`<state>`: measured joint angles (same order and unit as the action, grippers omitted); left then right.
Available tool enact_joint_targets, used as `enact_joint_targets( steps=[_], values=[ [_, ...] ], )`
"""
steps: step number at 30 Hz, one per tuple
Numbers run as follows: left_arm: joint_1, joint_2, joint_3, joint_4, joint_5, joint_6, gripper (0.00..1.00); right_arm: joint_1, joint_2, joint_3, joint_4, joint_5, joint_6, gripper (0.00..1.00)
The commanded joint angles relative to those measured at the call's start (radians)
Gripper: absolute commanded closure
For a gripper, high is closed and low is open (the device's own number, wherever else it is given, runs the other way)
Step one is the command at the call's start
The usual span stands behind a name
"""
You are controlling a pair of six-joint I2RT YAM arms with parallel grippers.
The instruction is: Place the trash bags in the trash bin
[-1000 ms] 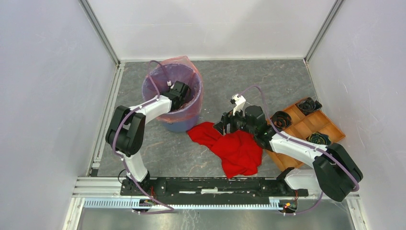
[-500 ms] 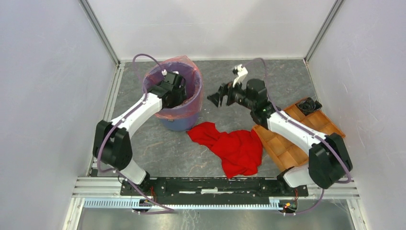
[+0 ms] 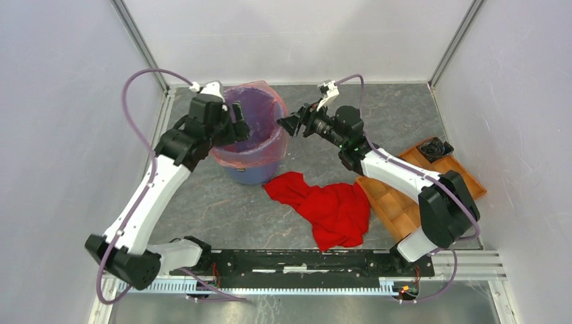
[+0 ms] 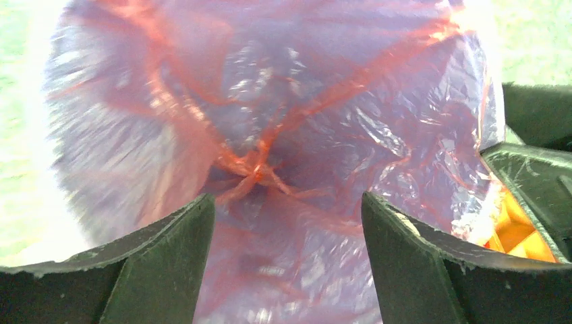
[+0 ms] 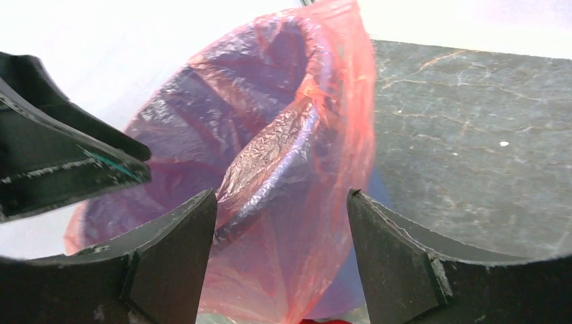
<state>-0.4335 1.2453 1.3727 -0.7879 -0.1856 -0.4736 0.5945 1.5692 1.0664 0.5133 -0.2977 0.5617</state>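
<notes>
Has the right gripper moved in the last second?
Yes: right gripper went from the red cloth toward the far wall, now beside the trash bin.

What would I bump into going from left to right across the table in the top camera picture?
Blue trash bin with the red-orange trash bag lining it → red cloth → orange-brown tray.

The trash bag (image 3: 251,120) lines the trash bin (image 3: 251,174) at the table's (image 3: 222,209) back left. The left gripper (image 3: 236,129) is over the bin's left rim, and the right gripper (image 3: 289,125) is just right of the bin. The cloth (image 3: 334,210) lies in front of the bin and to its right, and the compartment tray (image 3: 399,210) is just right of the cloth.
</notes>
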Motion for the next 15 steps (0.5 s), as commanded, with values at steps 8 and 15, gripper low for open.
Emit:
enact_joint_targets(
  steps=[8,15],
  values=[
    [0.007,-0.271,-0.134,-0.092,-0.330,-0.111,0.11,0.354,-0.167,-0.260,0.230,0.617,0.081,0.24],
    [0.016,-0.151,-0.161,0.018,-0.281,-0.045,0.11,0.415,-0.166,-0.244,0.202,0.609,-0.001,0.18]
  ],
)
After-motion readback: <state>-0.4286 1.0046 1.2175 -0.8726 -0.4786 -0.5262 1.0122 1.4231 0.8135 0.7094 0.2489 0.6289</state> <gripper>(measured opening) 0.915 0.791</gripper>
